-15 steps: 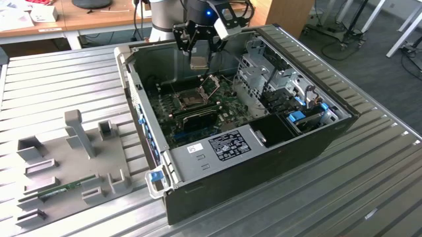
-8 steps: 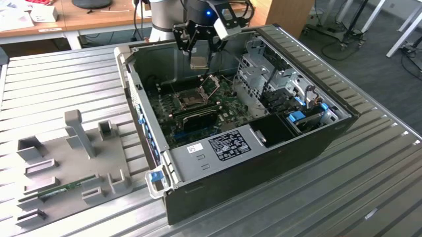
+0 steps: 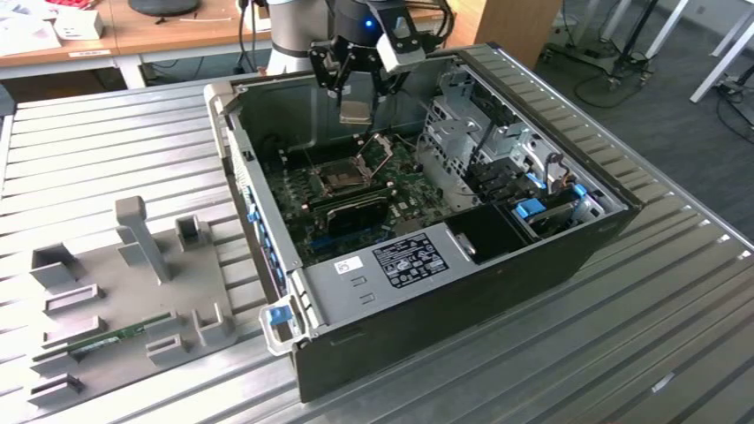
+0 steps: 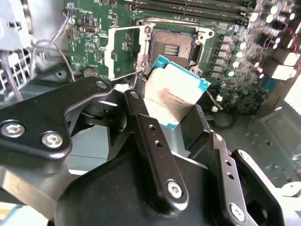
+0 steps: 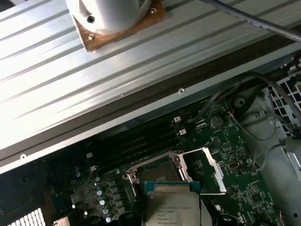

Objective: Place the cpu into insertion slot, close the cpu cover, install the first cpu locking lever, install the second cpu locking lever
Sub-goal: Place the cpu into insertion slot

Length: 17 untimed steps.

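I've got the tool (image 4: 170,107) pinched narrowly on the cpu (image 4: 178,89), gripping its edges and holding it tilted in the air just above the bare insertion slot (image 4: 172,44). The cpu cover (image 4: 112,49) stands flipped up beside the slot.

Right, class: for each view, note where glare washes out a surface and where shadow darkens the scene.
First wrist view: glare bleaches the ribbed table, while the green circuit board below it sits dim. Second wrist view: the metal face of the cpu catches a pale sheen. Exterior view: the table shines brightly at the view's left, and the inside of the computer case lies in shadow.
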{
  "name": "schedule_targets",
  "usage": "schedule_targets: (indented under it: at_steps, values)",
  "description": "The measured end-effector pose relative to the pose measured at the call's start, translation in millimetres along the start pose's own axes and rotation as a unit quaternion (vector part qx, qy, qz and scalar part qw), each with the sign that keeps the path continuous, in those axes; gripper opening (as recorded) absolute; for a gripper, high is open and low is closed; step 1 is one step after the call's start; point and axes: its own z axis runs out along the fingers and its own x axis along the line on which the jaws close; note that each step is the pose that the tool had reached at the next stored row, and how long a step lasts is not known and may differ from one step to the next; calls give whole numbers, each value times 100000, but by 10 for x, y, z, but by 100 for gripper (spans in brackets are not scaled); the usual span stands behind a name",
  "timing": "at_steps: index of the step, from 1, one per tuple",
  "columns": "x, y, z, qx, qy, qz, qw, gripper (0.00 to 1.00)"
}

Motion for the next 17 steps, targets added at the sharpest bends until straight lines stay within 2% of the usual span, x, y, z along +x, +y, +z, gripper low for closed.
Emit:
schedule_targets:
  at_steps: [3,6,9,14,15,17]
  values:
    - [0,0,4,-60,-243,2765,99961,54]
    - [0,-1,8,-118,-482,5442,99851,54]
    - [0,-1,12,-165,-718,8128,99666,54]
    - [0,-2,17,-256,-1093,12358,99227,54]
    - [0,-2,17,-253,-1114,12626,99193,54]
    - [0,-2,16,-252,-1125,12698,99184,54]
